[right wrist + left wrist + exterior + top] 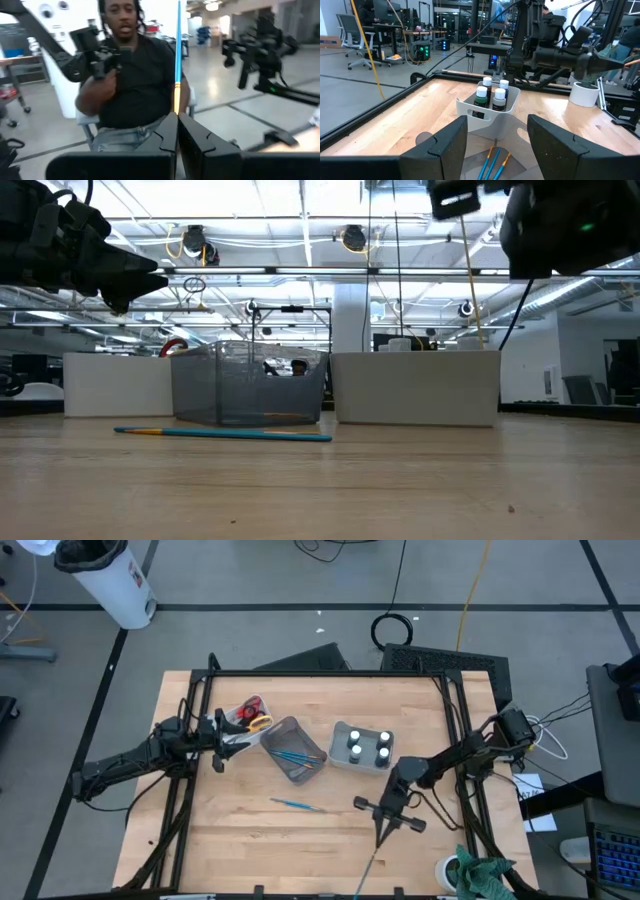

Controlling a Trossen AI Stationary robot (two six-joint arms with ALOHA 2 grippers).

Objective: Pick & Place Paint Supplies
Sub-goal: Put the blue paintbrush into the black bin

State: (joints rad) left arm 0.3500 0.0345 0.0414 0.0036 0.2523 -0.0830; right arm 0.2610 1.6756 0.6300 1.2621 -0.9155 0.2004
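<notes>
Right pincer clamps brush; person seated beyond

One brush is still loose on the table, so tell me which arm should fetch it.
Left, probably. The left gripper is open and empty over the scissors bin, while the right gripper is shut on a blue brush. The loose brush lies between both arms.
</notes>
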